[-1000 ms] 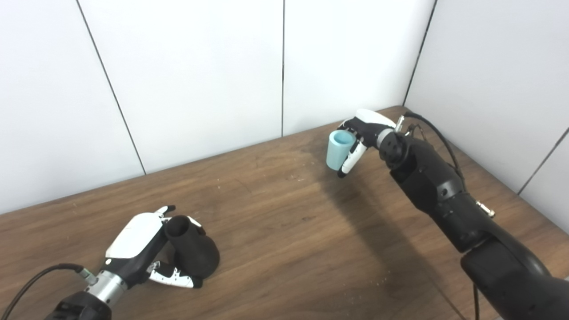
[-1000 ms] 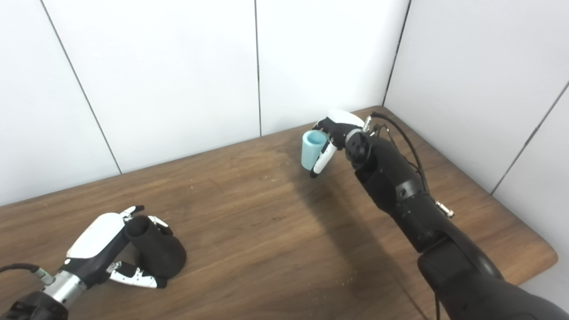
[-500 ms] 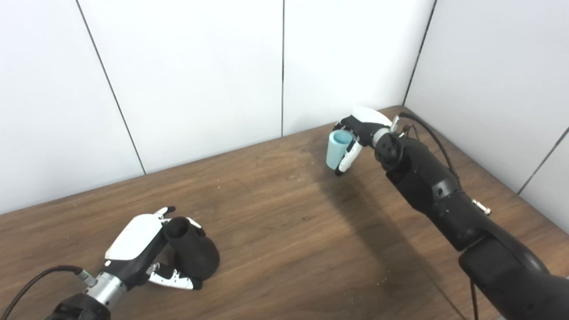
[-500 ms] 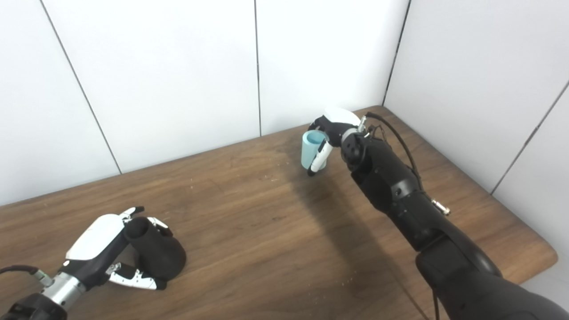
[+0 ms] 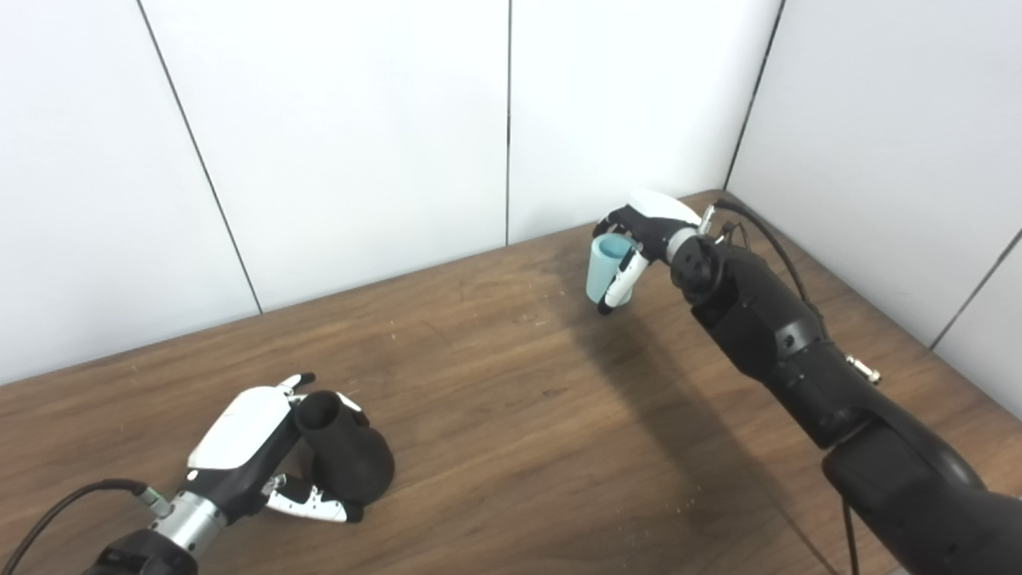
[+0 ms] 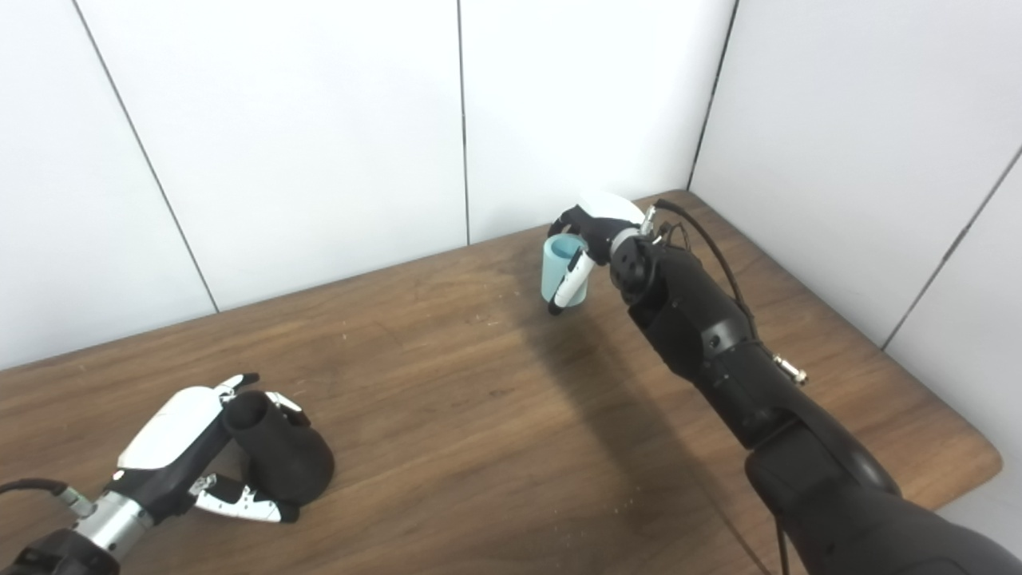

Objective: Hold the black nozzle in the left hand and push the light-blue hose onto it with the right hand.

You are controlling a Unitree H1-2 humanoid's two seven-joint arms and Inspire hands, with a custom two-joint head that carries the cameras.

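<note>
Left hand (image 5: pixel 239 447) sat at the near left of the wooden table (image 5: pixel 511 399), fingers curled around the black nozzle (image 5: pixel 343 451), which rested on the tabletop with its open mouth up, inside too dark to see. Right hand (image 5: pixel 639 239) was at the far right, fingers wrapped around the upright light-blue hose (image 5: pixel 599 271), open end up, hollow. The two parts were well apart.

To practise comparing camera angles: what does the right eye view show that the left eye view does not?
Only the right eye view shows the table's rounded front right corner and edge. Only the left eye view shows more wall left of the seam. Both show the left hand wrapped around the black nozzle on the table, and the right hand gripping the light-blue hose far across the table.
</note>
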